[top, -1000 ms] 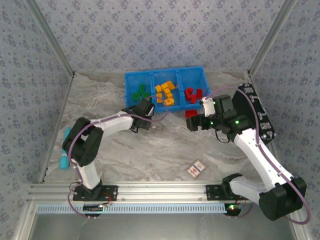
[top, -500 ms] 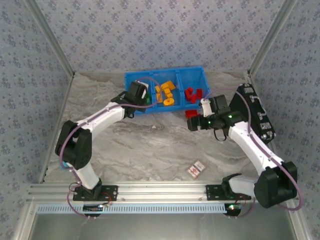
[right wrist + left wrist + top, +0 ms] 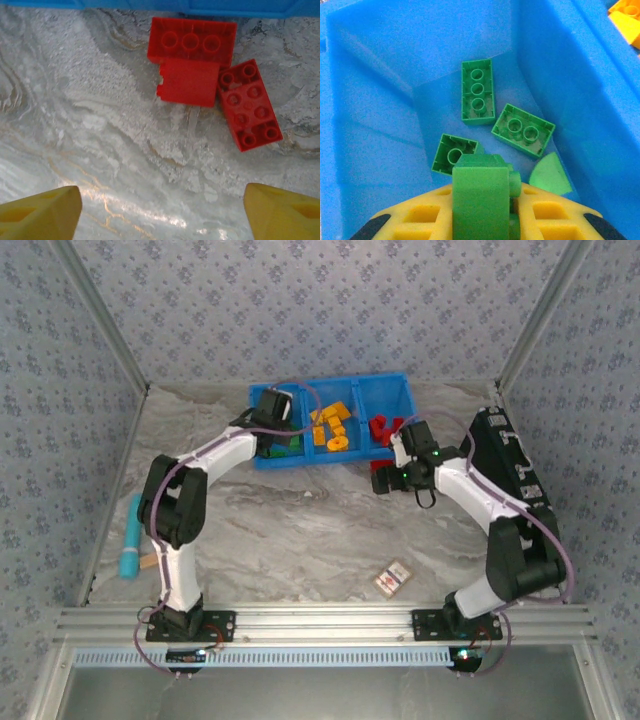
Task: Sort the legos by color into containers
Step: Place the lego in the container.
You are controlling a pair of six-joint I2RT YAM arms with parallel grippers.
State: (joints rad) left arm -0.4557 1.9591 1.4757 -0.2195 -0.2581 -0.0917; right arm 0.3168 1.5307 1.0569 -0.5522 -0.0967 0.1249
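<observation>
Left gripper (image 3: pixel 482 216) is clamped on a green brick (image 3: pixel 480 182) and hangs over the left compartment of the blue bin (image 3: pixel 400 395), which sits against the far edge of the table (image 3: pixel 300 530). The held brick stands on end between the yellow fingers (image 3: pixel 415 220), and its studs face sideways toward the divider with the middle compartment. On the floor below lie three green bricks hollow side up. The longest (image 3: pixel 478 97) points toward the far wall, a second (image 3: pixel 523 130) lies on a slant, and a third (image 3: pixel 454 154) is partly hidden behind the held brick. A rounded green piece (image 3: pixel 549 175) lies beside them. Orange-yellow bricks (image 3: pixel 332 428) fill the middle compartment and red ones (image 3: pixel 383 426) the right. The right gripper (image 3: pixel 161 210) hovers over bare marble with its jaws spread wide and nothing between them. Just ahead of it, close to the bin's near wall, lie three red bricks — one (image 3: pixel 191 60) with its long axis along that wall, another studs up and angled away, touching the first at a corner.
</observation>
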